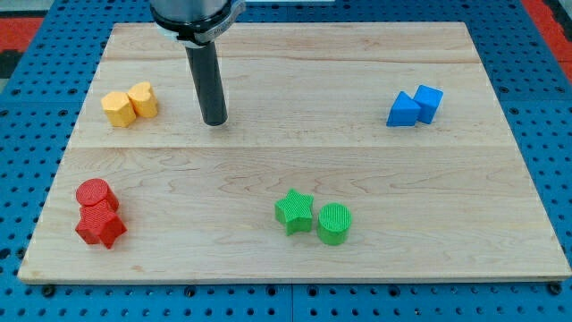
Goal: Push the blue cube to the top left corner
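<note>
My tip (214,122), the blunt lower end of a dark upright rod with no jaws to open or close, resting on a wooden board (268,170) toward its far left. Touching no block. Just left of it, two yellow blocks (130,105) pressed side by side. Well off to the right, at about the same depth, the blue cube (429,103) touching a blue wedge-like block (404,110) on its left. Nearer, at centre, a green star (294,211) beside a green cylinder (335,223). Near left corner: a red cylinder (96,194) against a red star (100,226).
</note>
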